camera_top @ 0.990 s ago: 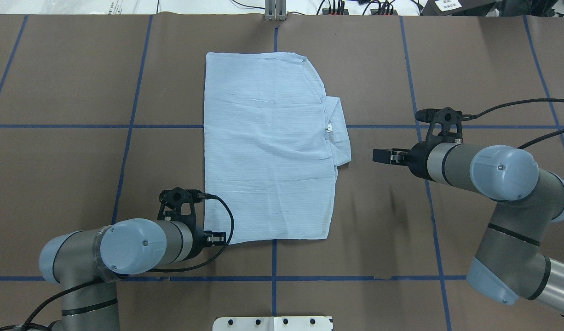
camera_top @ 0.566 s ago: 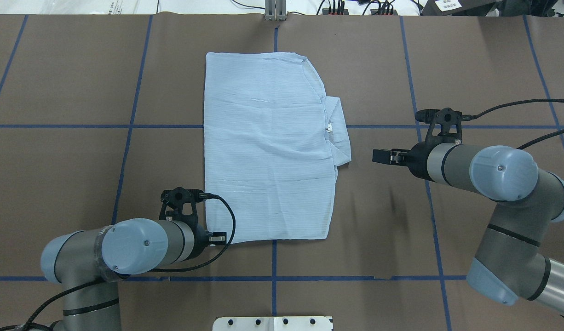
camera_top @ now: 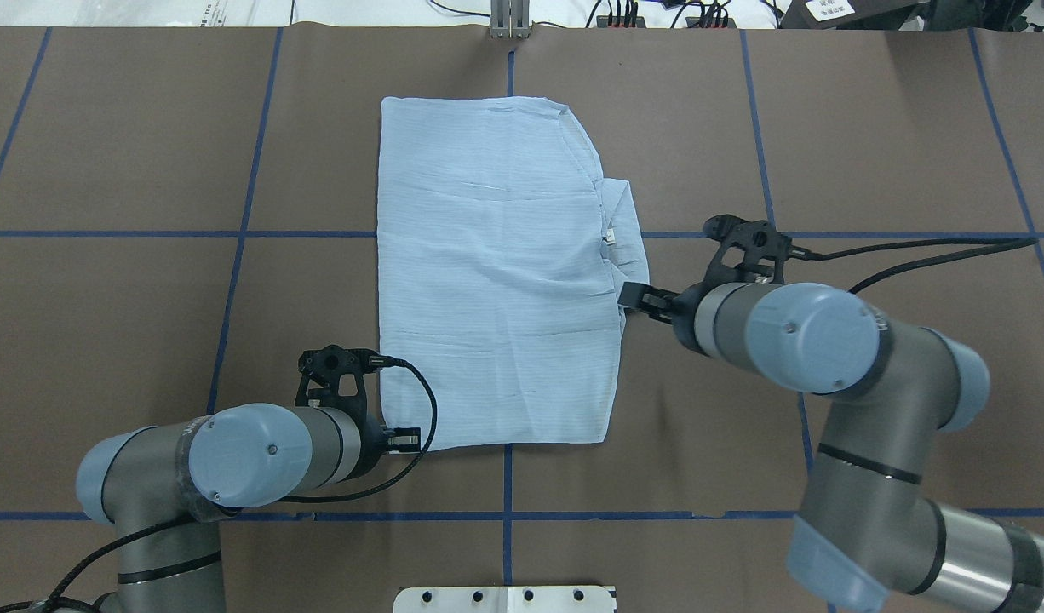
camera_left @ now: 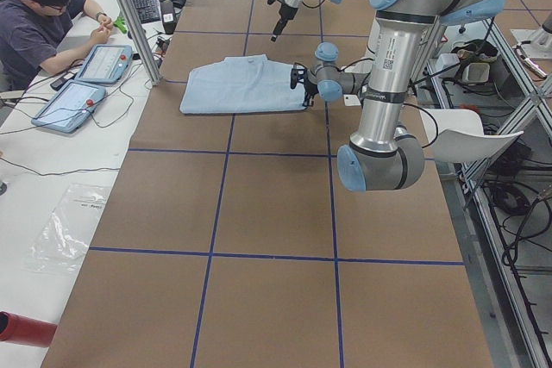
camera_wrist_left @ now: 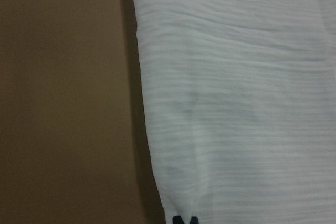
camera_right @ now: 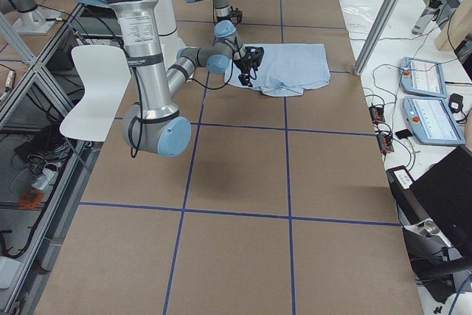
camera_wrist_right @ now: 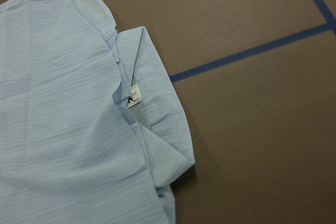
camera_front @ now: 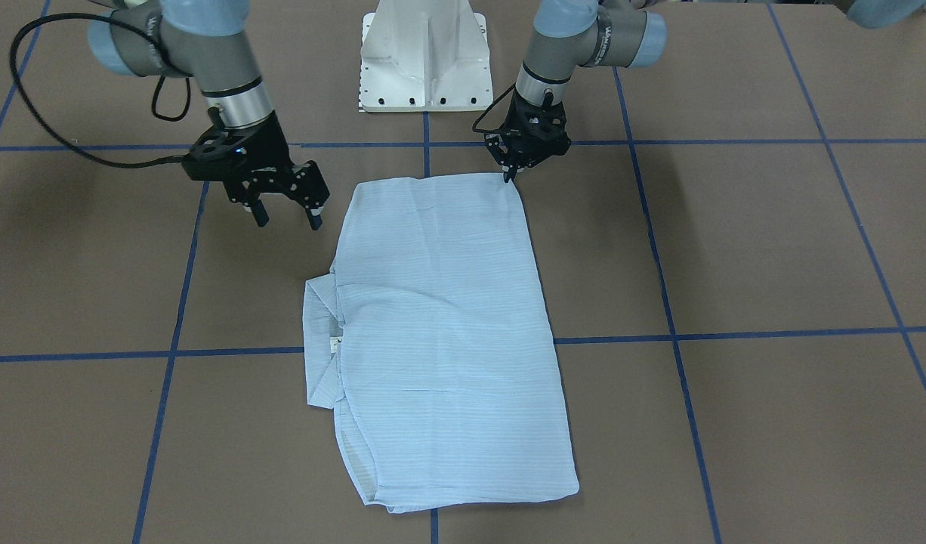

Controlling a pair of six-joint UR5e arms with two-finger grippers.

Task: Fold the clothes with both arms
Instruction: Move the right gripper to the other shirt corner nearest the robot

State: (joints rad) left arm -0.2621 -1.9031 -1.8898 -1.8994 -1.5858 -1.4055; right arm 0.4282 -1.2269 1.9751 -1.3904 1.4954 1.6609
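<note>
The pale-blue shirt (camera_top: 496, 272) lies folded in a flat rectangle mid-table, also in the front view (camera_front: 440, 340). Its collar (camera_top: 626, 255) sticks out on the robot's right side, with a small white label (camera_wrist_right: 134, 94). My left gripper (camera_top: 405, 440) is at the near-left corner, fingers pinched together on the hem (camera_front: 512, 177); its dark tips show at the bottom of the left wrist view (camera_wrist_left: 185, 219). My right gripper (camera_top: 633, 300) is open and empty, held above the table just right of the collar (camera_wrist_right: 152, 124); the front view shows its fingers spread (camera_front: 285, 217).
The white pedestal base (camera_front: 424, 57) stands at the robot's edge. Blue tape lines cross the brown table (camera_top: 147, 340). A metal post (camera_top: 509, 21) and cables sit at the far edge. An operator (camera_left: 43, 23) with tablets (camera_left: 86, 84) sits beyond it.
My right arm has swung left toward the shirt, bringing its gripper from well off the shirt to the collar's near corner. The left gripper and the shirt have not visibly moved.
</note>
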